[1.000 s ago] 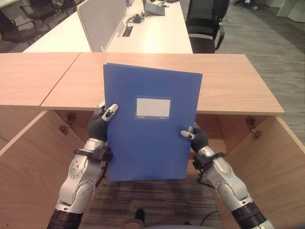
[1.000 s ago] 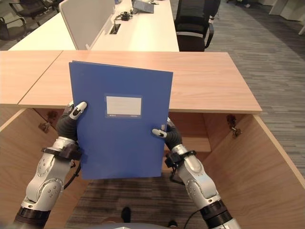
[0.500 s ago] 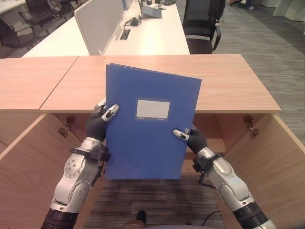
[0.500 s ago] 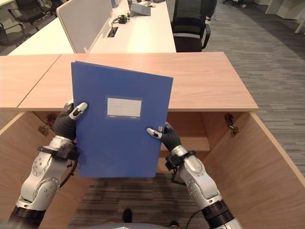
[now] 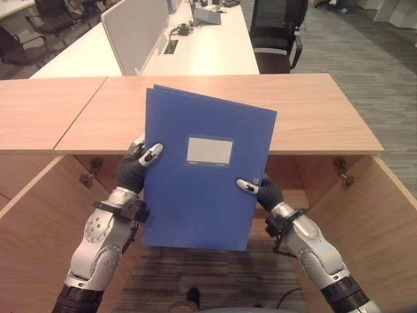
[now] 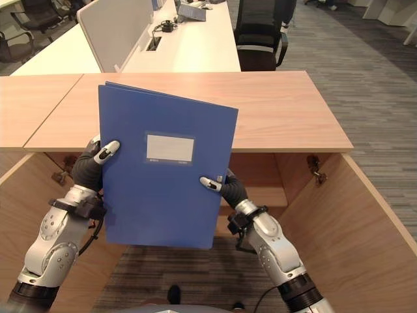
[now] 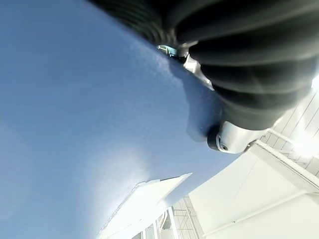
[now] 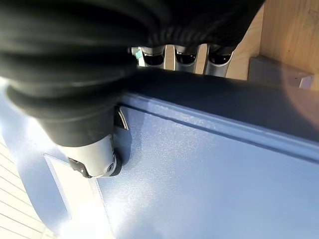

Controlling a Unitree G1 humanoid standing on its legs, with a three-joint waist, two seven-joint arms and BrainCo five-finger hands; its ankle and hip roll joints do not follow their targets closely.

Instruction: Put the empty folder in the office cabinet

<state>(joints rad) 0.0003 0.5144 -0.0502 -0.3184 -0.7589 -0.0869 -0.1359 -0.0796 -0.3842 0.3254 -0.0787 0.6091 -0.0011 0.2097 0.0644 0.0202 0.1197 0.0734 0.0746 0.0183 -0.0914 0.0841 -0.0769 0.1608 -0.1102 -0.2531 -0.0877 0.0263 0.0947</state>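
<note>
A blue folder with a white label is held upright in front of me, above the open wooden cabinet. My left hand grips its left edge, thumb on the front cover, the other fingers behind it. My right hand pinches the right edge lower down, thumb on the front face, the rest behind. In the right wrist view the thumb presses the folder's blue face. The left wrist view shows the hand against the folder's cover. The folder leans slightly clockwise.
The cabinet's wooden top runs across behind the folder, with open doors at both sides. A small shelf shows inside the cabinet. Beyond stand white desks, a divider panel and a black office chair.
The folder has tilted a little clockwise and its lower right corner has dropped. The left hand keeps its hold; the right has just closed on the folder. Over the full second the camera has shifted a little.
</note>
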